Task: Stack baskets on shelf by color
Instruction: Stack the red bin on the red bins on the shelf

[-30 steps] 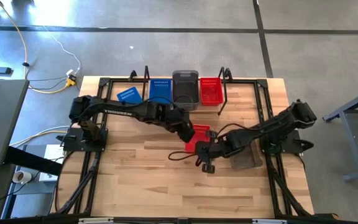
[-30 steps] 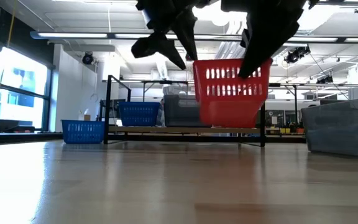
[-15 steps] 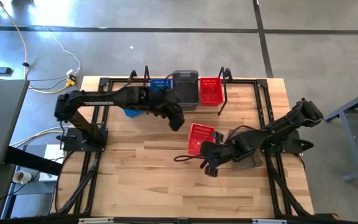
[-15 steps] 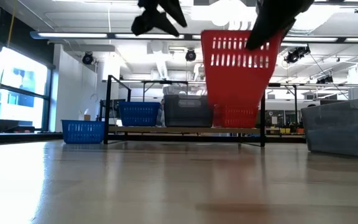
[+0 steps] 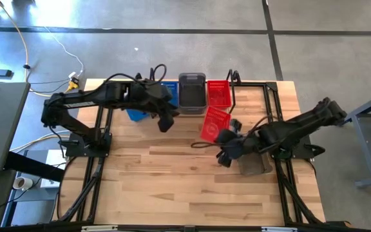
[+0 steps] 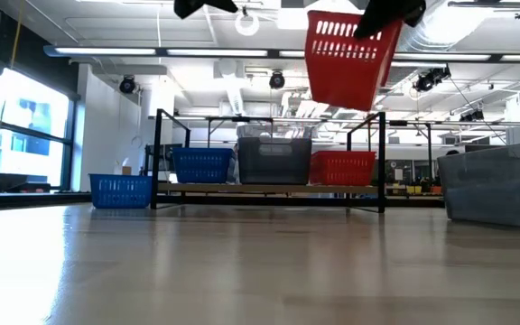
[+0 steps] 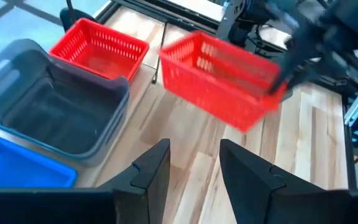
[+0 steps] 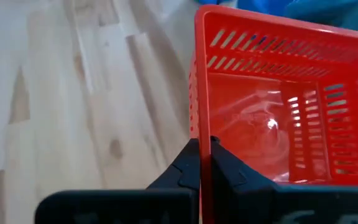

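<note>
Right gripper (image 8: pixel 202 163) is clamped on the rim of your red perforated plastic basket (image 5: pixel 215 122), held empty and tilted above the table. At its 12 o'clock, the pale wood shelf (image 6: pixel 269 188) holds blue (image 6: pixel 201 165), grey (image 6: pixel 273 161) and red (image 6: pixel 342 168) baskets. Left gripper (image 7: pixel 193 163) hangs apart, empty. Another blue basket (image 6: pixel 120 190) sits off the shelf.

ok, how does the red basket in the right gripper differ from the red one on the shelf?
The held red basket hangs tilted in the air, its rim pinched by the shut right gripper; the shelf red basket sits level and untouched on the shelf, beside the grey basket. Both look alike in colour, shape and perforated sides.
</note>
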### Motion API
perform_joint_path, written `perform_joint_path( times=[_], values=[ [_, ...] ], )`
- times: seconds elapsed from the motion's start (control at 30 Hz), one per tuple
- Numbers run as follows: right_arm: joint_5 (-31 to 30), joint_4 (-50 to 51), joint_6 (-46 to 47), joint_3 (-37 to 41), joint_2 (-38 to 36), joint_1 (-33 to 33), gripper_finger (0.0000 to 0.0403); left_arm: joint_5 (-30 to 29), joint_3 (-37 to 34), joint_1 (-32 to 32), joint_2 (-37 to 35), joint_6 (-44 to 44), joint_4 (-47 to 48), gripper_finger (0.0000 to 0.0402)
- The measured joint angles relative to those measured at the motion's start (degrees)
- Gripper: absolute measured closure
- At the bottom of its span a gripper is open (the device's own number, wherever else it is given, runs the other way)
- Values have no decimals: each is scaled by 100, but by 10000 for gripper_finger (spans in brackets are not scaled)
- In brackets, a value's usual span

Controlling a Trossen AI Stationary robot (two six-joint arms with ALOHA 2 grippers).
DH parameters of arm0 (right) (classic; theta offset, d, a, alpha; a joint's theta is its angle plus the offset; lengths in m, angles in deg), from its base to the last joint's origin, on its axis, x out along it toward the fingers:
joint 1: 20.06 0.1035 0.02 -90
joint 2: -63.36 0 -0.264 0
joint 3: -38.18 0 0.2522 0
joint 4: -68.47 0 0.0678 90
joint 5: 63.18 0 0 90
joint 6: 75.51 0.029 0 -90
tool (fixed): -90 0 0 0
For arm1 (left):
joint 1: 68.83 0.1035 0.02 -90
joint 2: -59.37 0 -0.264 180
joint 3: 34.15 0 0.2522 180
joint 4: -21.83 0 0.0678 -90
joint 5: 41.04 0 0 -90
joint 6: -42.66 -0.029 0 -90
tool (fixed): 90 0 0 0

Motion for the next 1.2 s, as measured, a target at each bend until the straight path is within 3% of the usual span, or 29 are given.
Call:
perform_joint_path(
  times=[0.33,0.63,0.83,1.2],
  values=[
    [-129,204,-1610,0,-909,-926,403,-9,-4,45,-190,-266,163,273],
    [753,155,-3523,0,-1532,-2277,403,-7,-4,329,-186,-263,184,273],
    [1239,142,-4783,0,-1507,-3047,403,-15,-4,546,-186,-161,184,273],
    [2364,225,-5704,2,-957,-4078,403,-15,-4,883,-184,-158,186,273]
  ],
)
